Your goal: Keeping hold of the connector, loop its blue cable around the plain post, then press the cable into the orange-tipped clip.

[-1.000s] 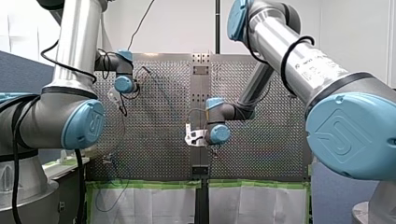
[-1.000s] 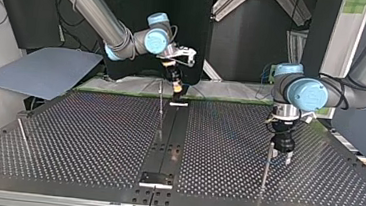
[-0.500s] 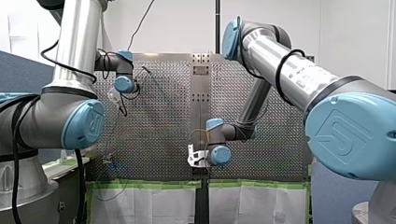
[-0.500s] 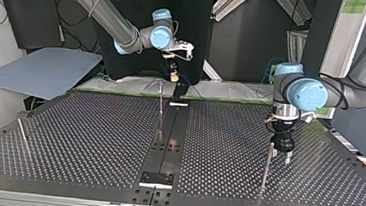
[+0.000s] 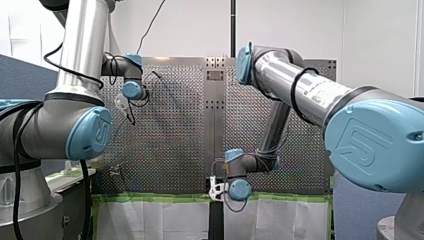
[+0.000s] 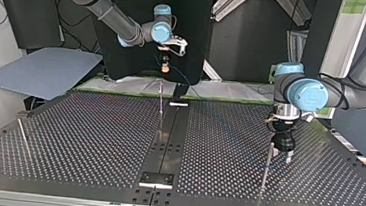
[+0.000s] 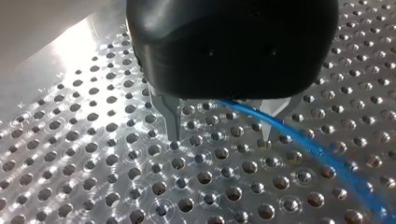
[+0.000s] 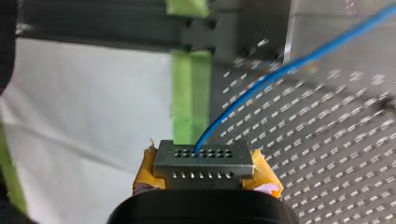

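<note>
Perforated table (image 6: 92, 140) across the lower frame. Right of centre, left gripper (image 6: 280, 155), metal fingers (image 7: 172, 116) spread wide, blue cable (image 7: 299, 140) running by one. Upper centre, right gripper (image 6: 164, 67), yellow pads clamped on the connector (image 8: 204, 163).

the grey connector (image 8: 203, 163) (rows of small holes across its face) sits level, clamped in my right gripper (image 8: 203, 173); its blue cable (image 8: 261, 79) leaves the face, curving away above the perforated table (image 8: 336, 140).
</note>
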Available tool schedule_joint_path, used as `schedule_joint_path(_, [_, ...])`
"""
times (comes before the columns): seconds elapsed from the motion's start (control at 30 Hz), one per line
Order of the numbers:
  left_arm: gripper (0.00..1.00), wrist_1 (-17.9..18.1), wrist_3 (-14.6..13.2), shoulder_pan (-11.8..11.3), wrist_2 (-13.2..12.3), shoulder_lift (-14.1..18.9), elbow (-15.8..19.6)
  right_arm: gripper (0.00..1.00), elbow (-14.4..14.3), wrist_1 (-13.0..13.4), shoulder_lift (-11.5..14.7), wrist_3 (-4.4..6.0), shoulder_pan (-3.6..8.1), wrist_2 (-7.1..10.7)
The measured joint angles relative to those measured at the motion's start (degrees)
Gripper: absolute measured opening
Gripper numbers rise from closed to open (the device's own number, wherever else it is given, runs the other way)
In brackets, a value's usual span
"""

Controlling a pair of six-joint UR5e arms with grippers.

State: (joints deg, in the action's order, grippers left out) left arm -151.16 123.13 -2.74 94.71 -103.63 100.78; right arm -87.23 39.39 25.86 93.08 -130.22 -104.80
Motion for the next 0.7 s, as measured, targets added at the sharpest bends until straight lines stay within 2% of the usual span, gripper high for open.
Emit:
schedule_joint_path(0.2, [0.84,-0.05,0.06,-0.06,0.0,0.01,-0.01,0.0,-2.28,2.98,-3.35,1.07,1.21,-0.97])
schedule_joint_path(0.37, [0.84,-0.1,0.1,-0.1,-0.01,0.0,0.0,0.0,-3.92,5.4,-4.37,1.93,2.44,-0.93])
schedule_joint_path(0.53, [0.84,-0.12,0.23,-0.19,-0.14,0.02,0.0,0.0,-4.18,6.21,-4.51,2.12,3.39,-0.68])
schedule_joint_path(0.7, [0.84,-0.18,0.26,-0.21,-0.12,0.01,0.01,0.0,-4.47,6.65,-4.53,1.63,3.95,-0.45])
